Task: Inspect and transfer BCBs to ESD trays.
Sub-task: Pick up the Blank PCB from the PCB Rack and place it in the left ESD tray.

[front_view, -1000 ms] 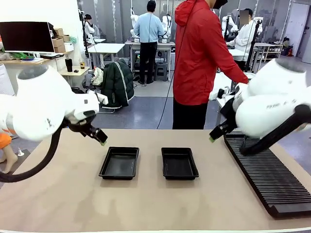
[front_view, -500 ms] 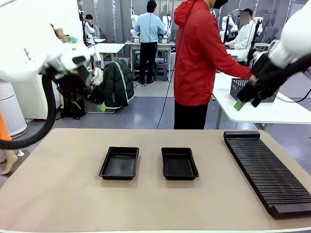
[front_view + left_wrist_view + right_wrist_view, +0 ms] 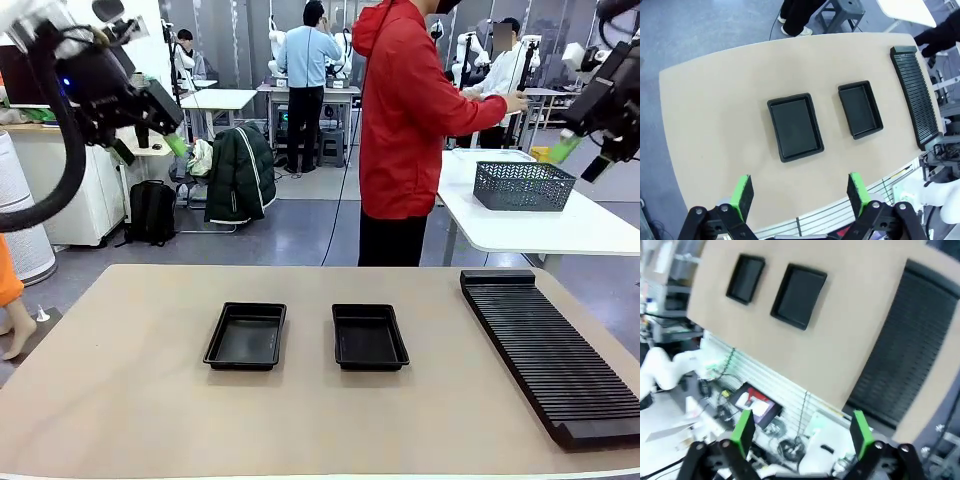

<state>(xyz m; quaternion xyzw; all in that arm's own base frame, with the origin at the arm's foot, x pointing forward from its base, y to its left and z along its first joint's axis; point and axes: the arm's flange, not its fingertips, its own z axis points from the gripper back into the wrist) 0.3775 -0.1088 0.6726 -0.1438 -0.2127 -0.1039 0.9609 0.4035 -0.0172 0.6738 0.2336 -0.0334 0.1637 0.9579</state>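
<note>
Two shallow black plastic trays with raised rims lie side by side in the middle of the tan bench (image 3: 120, 400), with a gap between them: the left tray (image 3: 246, 336) and the right tray (image 3: 369, 337). Their smooth dark floors show. My left end effector (image 3: 800, 186) hangs high above the bench, spread wide, holding nothing. My right end effector (image 3: 802, 429) is spread wide too, and its view is blurry. The long ribbed black rack (image 3: 555, 355) is cut off at the picture's edge.
</note>
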